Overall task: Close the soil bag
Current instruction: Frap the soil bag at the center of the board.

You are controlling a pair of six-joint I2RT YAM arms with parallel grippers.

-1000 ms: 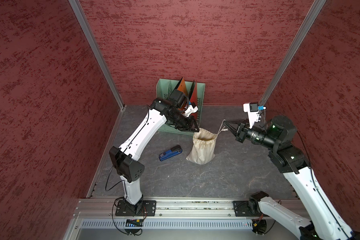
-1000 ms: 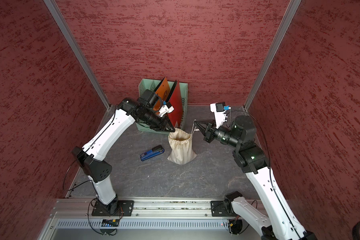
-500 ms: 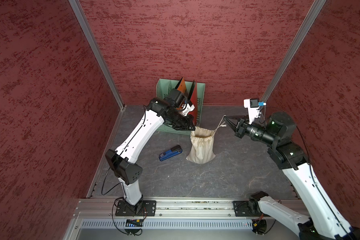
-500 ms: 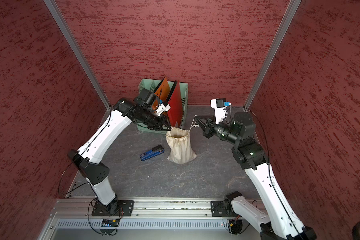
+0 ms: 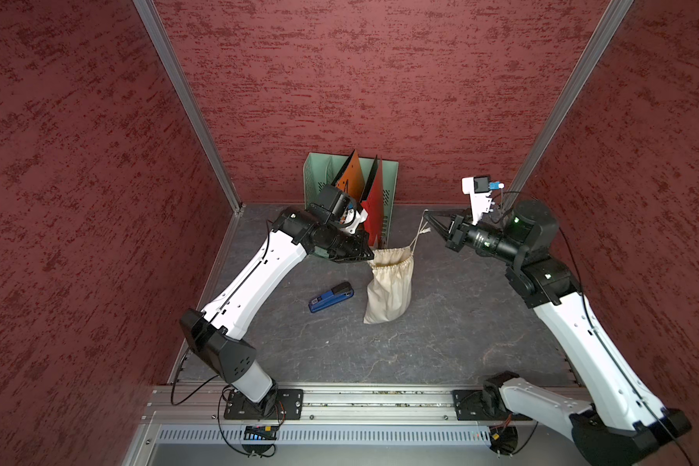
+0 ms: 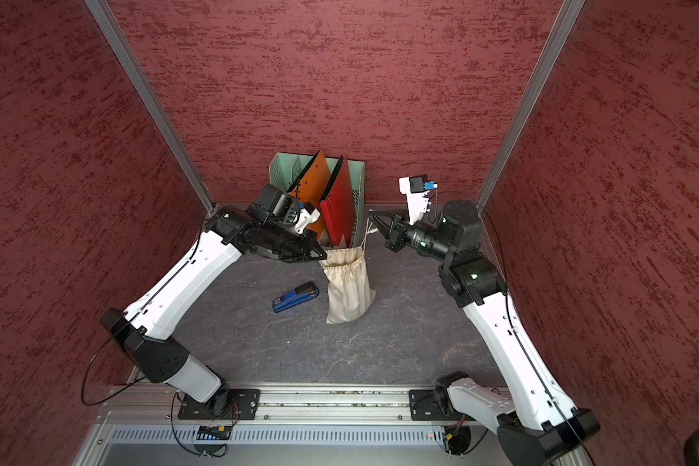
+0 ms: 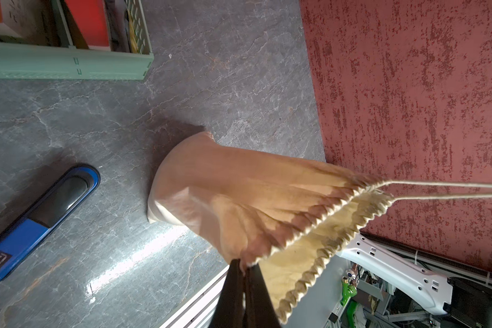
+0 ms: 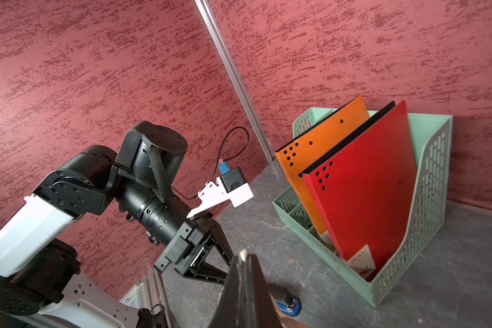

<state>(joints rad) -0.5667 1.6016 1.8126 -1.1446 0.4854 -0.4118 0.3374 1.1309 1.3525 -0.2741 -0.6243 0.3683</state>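
The soil bag (image 5: 390,282) (image 6: 350,290), a cream cloth sack, stands mid-floor in both top views. Its neck is pleated and the mouth is narrowed to a slit but still gapes in the left wrist view (image 7: 225,193). My left gripper (image 5: 370,258) (image 6: 323,256) (image 7: 243,268) is shut on the rim cloth at the bag's left side. Two thin cords (image 7: 438,188) run taut from the opposite side of the neck. My right gripper (image 5: 423,213) (image 6: 369,213) (image 8: 243,254) is shut on them, up and to the right of the bag.
A green file rack (image 5: 388,193) (image 8: 426,198) with an orange and a red folder stands against the back wall, just behind the bag. A blue stapler (image 5: 331,297) (image 6: 295,297) (image 7: 34,224) lies on the floor left of the bag. Red walls enclose three sides.
My left gripper has shut on the bag's rim. The right gripper has moved up and back with the cords, drawing them tighter.
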